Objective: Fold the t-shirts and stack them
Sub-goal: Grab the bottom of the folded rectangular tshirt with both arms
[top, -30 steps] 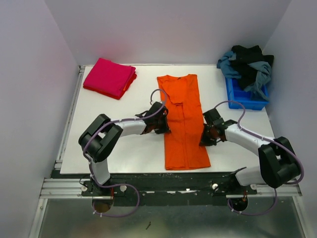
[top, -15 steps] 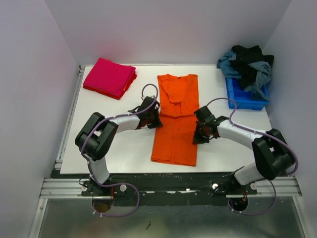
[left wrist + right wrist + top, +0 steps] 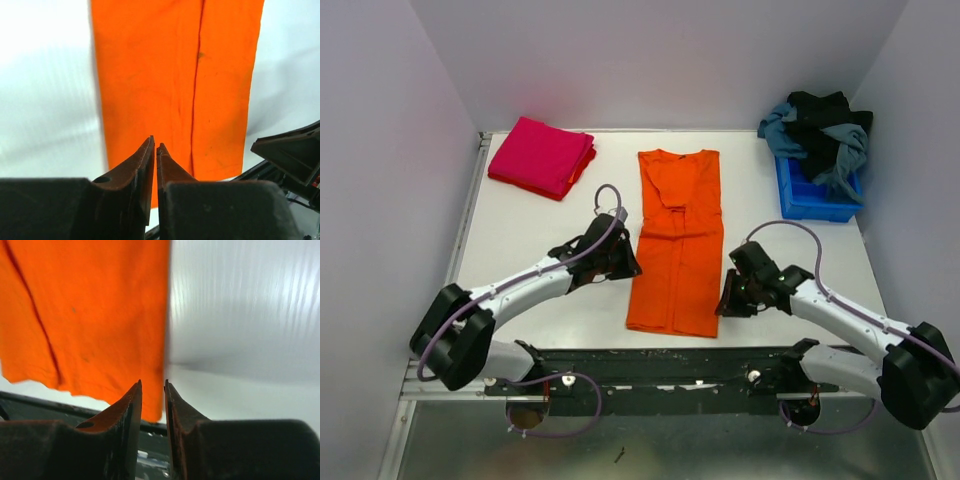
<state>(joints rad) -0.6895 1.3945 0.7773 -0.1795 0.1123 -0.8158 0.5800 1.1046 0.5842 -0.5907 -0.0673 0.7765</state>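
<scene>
Pale walls (image 3: 650, 60) are closing in three sides of the white counter (image 3: 540, 300) where I am working. At its middle the orange t-shirt (image 3: 678, 250) is lying flat as a long, narrow strip. Its sides are folded inward, so the two edges are meeting in a crease down its length. The neckline is pointing toward the far wall, and the hem is sitting close to the near edge of the counter, skewed slightly leftward. A few small dark specks are showing on the cloth in my wrist views.

My left claw (image 3: 155, 144) is hovering at the strip's left edge, about halfway along. Its fingers are barely parted, with only a thin slit between them and nothing pinched that I can see. My right claw (image 3: 152, 385) is hanging by the right edge, nearer the hem. Its fingers are standing a little wider apart, with the cloth's border lying below the gap rather than caught in it.

Well apart from all this, the magenta-pink t-shirt (image 3: 542, 155) is resting as a folded rectangle at the far left corner. At the far right a blue bin (image 3: 815, 200) is holding a heap of dark and grey-blue clothes (image 3: 820, 130).
</scene>
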